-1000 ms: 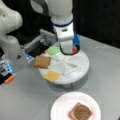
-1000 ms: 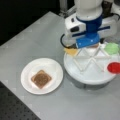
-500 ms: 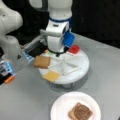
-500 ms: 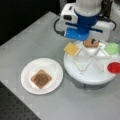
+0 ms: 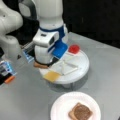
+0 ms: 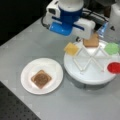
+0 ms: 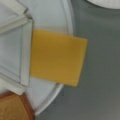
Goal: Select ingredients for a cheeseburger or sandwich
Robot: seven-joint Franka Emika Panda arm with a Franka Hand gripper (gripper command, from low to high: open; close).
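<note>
1. One gripper (image 6: 75, 32) hangs over the divided tray's (image 6: 87, 75) edge, above the cheese square (image 6: 71, 48); whether its jaws are open or closed cannot be told.
2. Cheese overhangs the tray rim, beside a toast square (image 6: 91, 41).
3. Toast with patty (image 5: 80, 111) lies on the white plate (image 5: 61, 105) on the tabletop (image 6: 30, 45).

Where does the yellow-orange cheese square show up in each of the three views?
Front view: cheese square overhangs the white divided tray's lower-left rim, below the arm.
Front view: cheese square lies at the tray's upper-left rim, under the blue arm part.
Wrist view: cheese square fills the centre, jutting over the tray rim; the pincer is not in view.
Shared landmark: the toast square beside the cheese.
</note>
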